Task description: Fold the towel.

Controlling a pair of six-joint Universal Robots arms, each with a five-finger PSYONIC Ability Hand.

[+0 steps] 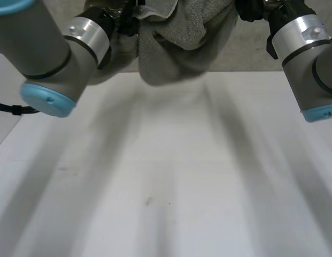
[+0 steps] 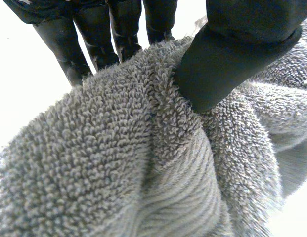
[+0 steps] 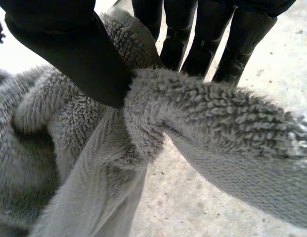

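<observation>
A grey terry towel (image 1: 182,37) hangs bunched between my two arms, lifted above the far edge of the white table (image 1: 166,176). My left hand (image 2: 232,54) pinches a fold of the towel (image 2: 143,158) between its thumb and fingers (image 2: 118,34). My right hand (image 3: 79,54) pinches another fold of the towel (image 3: 193,113) the same way, thumb on one side and fingers (image 3: 202,39) on the other. In the head view the left hand (image 1: 120,21) sits at the towel's upper left, mostly hidden by cloth and wrist, and the right hand's fingers are out of view.
The left arm (image 1: 43,59) and the right arm (image 1: 310,64) flank the towel. Beyond the table's far edge lies a grey floor (image 1: 251,53).
</observation>
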